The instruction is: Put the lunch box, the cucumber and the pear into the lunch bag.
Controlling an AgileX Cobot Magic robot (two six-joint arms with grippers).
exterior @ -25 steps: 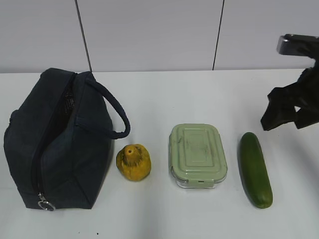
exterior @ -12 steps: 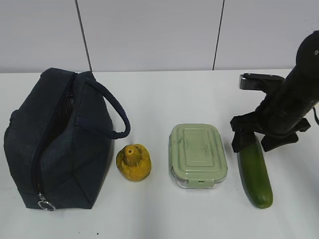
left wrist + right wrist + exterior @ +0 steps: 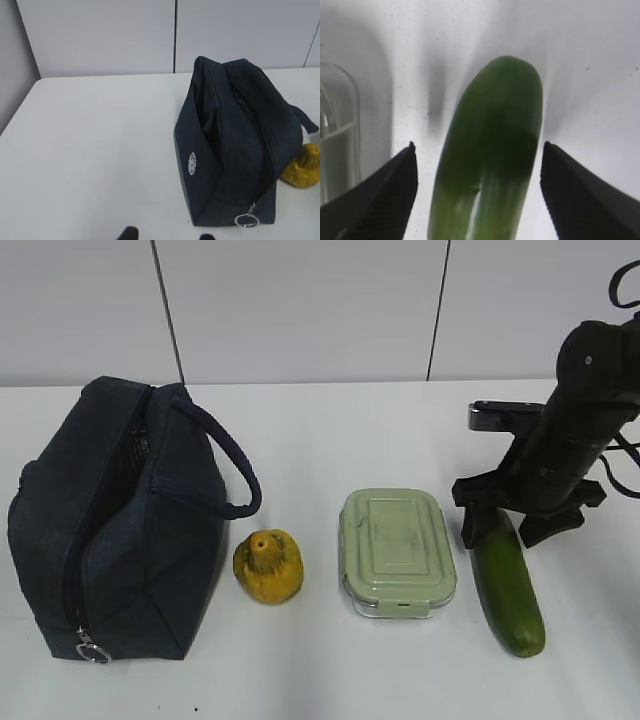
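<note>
Your right gripper [image 3: 505, 525] straddles the far end of the cucumber [image 3: 510, 585], jaws wide, one finger each side, neither touching the skin as far as the wrist view shows. Nothing held yet. The cucumber [image 3: 487, 160] lies on the table just right of the lunch box [image 3: 397, 550], long axis running near-to-far, and the jaws stand across that axis, so closing should pinch its width. The grip sits near the tip, not mid-length, so it may tilt once lifted.

The pear [image 3: 268, 565] sits left of the lunch box; the lunch bag [image 3: 115, 520] beyond that, unzipped. The left gripper [image 3: 165, 234] shows only its fingertips, partly spread, empty, near the bag's zipper ring [image 3: 245, 220].
</note>
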